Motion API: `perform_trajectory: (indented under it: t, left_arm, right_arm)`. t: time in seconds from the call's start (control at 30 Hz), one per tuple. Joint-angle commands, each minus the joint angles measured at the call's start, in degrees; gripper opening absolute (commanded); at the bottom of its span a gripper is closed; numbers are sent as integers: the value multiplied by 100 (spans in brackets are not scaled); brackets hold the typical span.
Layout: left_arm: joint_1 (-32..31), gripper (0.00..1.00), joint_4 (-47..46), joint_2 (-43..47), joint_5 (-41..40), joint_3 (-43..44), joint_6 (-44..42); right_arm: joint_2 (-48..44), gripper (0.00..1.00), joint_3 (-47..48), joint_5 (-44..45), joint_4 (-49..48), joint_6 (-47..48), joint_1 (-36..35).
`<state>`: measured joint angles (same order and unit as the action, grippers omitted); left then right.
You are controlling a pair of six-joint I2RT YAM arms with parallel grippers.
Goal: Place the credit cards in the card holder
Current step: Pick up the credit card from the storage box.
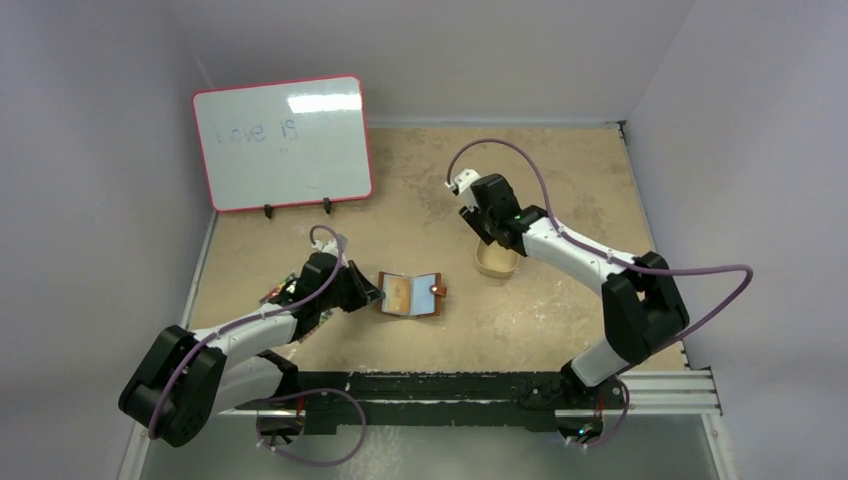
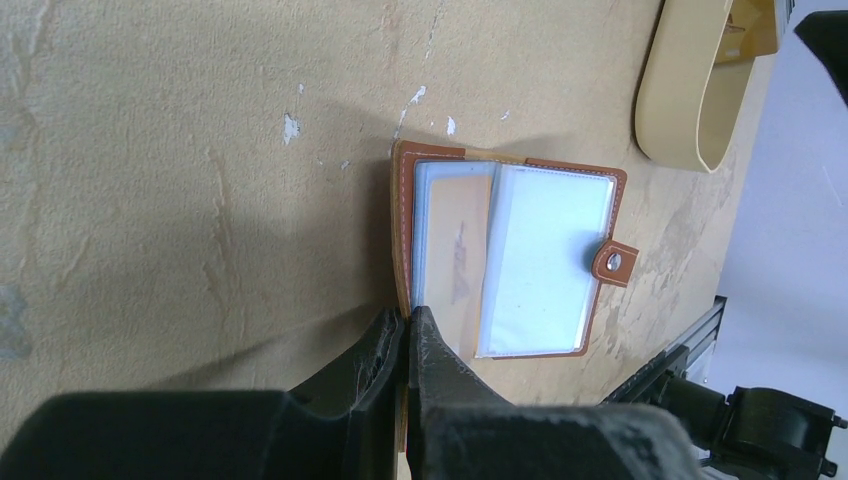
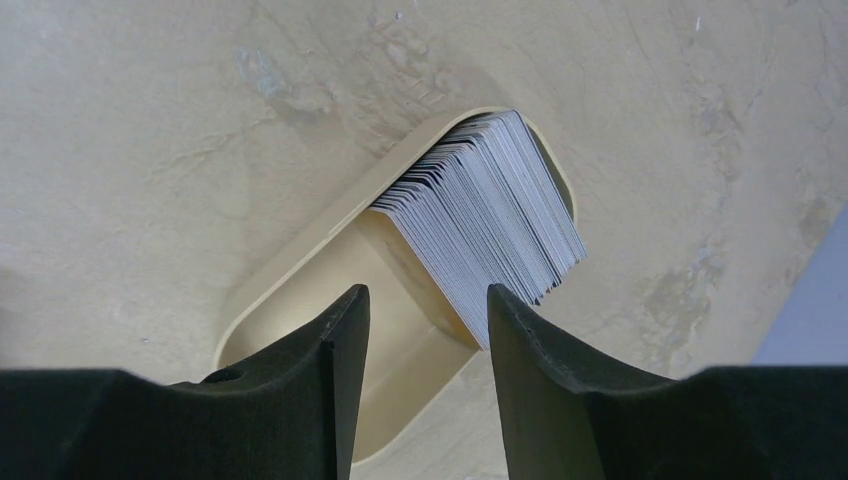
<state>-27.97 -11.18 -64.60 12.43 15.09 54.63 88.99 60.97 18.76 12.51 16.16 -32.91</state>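
at the middle of the table (image 1: 560, 170), your left gripper (image 2: 405, 335) is pinched on the left edge of the card holder (image 2: 545, 260), likely to hold it lying open. over the tan tin (image 3: 290, 300) your right gripper (image 3: 425, 310) hangs with jaws spread above the credit cards (image 3: 490, 220) packed on edge inside, poised to pick one.

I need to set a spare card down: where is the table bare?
Bare: the table between the whiteboard and the tin, and the strip between the card holder and the rail. Crowded: the card holder's edge, clamped by the left pincer, and the tin of credit cards under the open right pincer.
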Motion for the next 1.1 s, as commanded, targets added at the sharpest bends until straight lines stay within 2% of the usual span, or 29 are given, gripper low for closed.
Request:
perform_trajectory:
  t: [0.0,0.43,1.07]
  left_arm:
    - [-35,0,-42,81,66,174,-190]
    - [-33,0,-151,-51,66,170,-191]
    - [-33,0,-217,-88,51,152,-146]
  right_arm:
    - [207,50,-97,182,-211,757,8]
    - [687,51,-303,1147,-674,979,30]
    - [552,43,-277,1499,-783,950,47]
